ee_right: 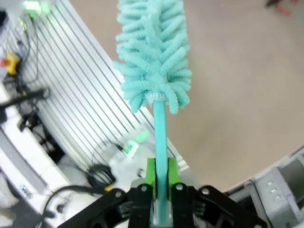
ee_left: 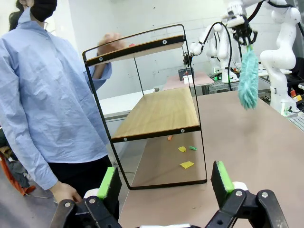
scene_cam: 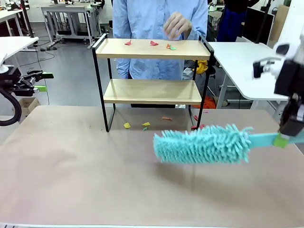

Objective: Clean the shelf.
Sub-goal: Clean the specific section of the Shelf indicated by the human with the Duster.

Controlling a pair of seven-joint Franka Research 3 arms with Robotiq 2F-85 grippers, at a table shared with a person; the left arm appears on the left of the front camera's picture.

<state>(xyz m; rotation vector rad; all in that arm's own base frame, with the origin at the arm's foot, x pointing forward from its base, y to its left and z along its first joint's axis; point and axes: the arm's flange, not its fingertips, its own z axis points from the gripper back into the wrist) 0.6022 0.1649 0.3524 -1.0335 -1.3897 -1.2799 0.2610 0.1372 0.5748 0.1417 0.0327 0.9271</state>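
Nearest, on the robot's side of the shelf (scene_cam: 152, 91) and off its right end, the right pincer (scene_cam: 283, 140) is closed tight on the thin teal handle of a fluffy duster (scene_cam: 202, 144). In its wrist view the green pads press the handle from both sides. The duster head hangs just above the counter (scene_cam: 71, 171) in front of the shelf's right half. Seen from the front, its long axis runs roughly along the shelf's boards, with the tip toward the shelf's middle.

Off the shelf's left end and well apart from it, the left pincer (ee_left: 166, 183) is raised with its jaws spread wide and nothing between them. It faces the shelf's end frame.

Under the shelf, between its legs, small coloured scraps (scene_cam: 127, 125) lie on the counter. The lower board looks bare. On the top board sit more bits (scene_cam: 154, 43), red, orange and green. Behind the shelf stands a person whose hand (scene_cam: 176, 23) hovers over the right part of that board.

The top-board bits lie beyond and above the duster, up and to the left of the right pincer. That arm has the tool and seems the one to act. The head would need to rise to board height, where its axis already suits a sweep along the board. The hand above is the thing to watch.
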